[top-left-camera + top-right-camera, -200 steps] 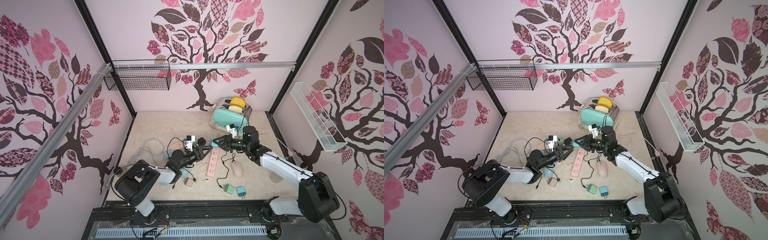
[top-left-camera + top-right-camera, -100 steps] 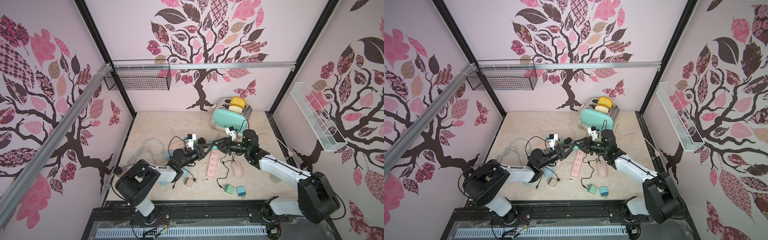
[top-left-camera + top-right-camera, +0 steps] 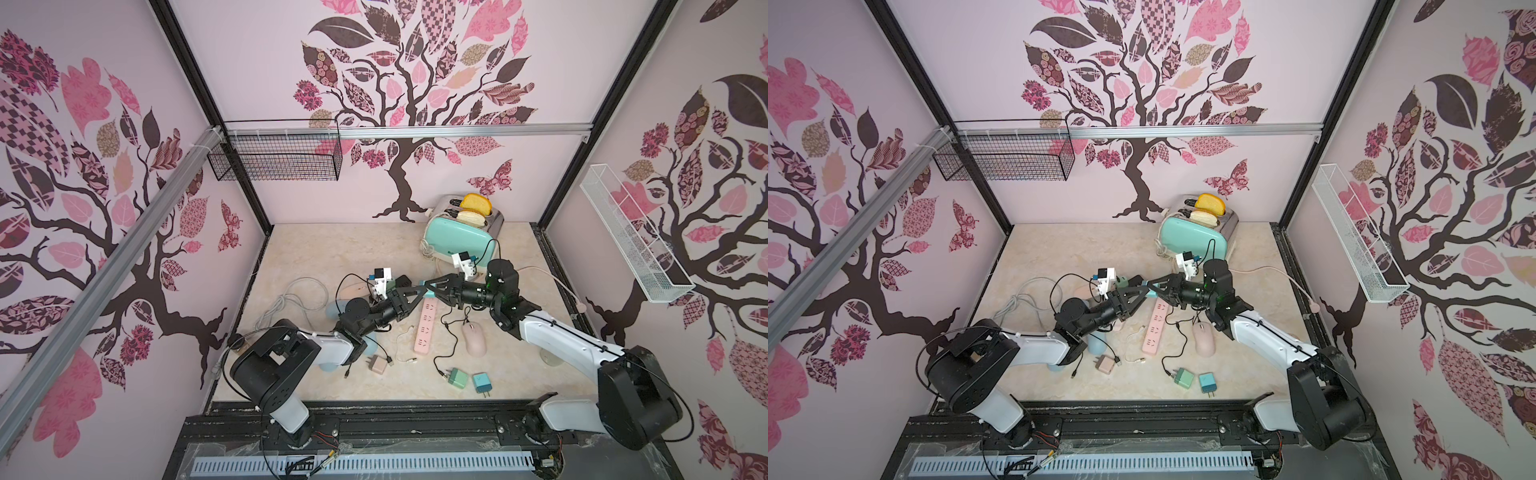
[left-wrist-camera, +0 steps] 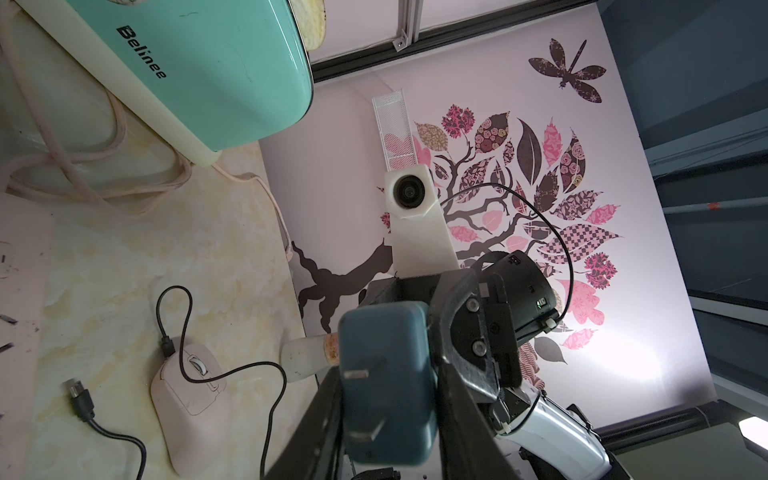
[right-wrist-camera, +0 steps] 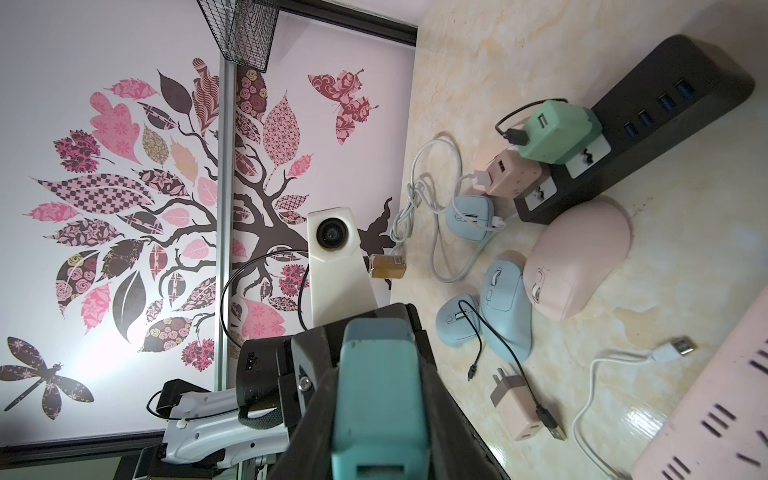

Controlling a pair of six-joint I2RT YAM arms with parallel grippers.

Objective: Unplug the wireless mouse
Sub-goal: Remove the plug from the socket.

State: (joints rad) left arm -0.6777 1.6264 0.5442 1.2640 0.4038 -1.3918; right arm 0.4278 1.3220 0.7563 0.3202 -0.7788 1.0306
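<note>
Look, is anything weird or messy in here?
Yes. A teal charger block hangs in mid-air, held by the left gripper and right gripper together, plugged into nothing. Below it, loose cables sprawl around the pink power strip.

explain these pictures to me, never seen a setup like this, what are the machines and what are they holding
These are two robot arms, the left arm and right arm, mounted at the front of a table. Two pictures look down on the whole scene, nearly the same view. The other two come from a camera on each wrist, looking along its hand. On the table lie a pink power strip, a pink mouse with a black cable plugged in, a green charger and a toaster. The left hand and right hand meet mid-table, both gripping one teal charger.
</note>
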